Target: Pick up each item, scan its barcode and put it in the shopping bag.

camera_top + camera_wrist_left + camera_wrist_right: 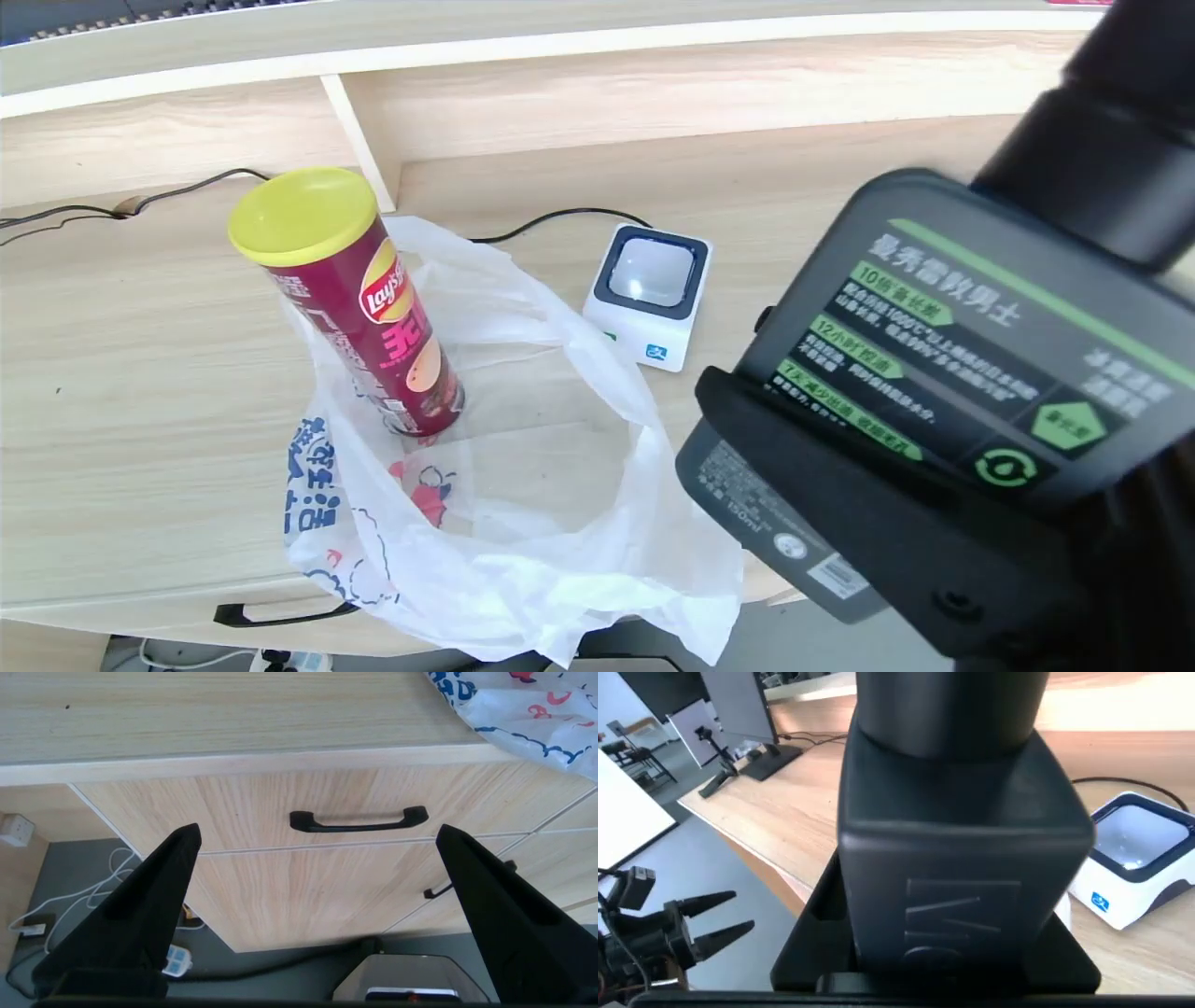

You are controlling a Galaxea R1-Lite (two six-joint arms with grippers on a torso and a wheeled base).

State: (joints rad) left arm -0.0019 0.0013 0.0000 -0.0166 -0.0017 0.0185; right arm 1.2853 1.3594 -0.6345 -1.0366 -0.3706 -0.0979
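While clamping dark bottle point(980, 355) tight in right claw point(878, 532), up right of bag point(579, 560), left claw point(316, 835) spread idle by drawer handle point(358, 819), carry to white scanner, then face barcode point(838, 577) squarely at it.

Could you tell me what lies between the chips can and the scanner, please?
In the head view, the bag stands with its raised plastic side between the can and the scanner.

can point(350, 299): yellow lid, stands tilted inside bag, left of centre
bag point(579, 551): white, open, lower centre
scanner point(649, 294): white, centre, touching bag's edge
bottle point(971, 373): black, right side
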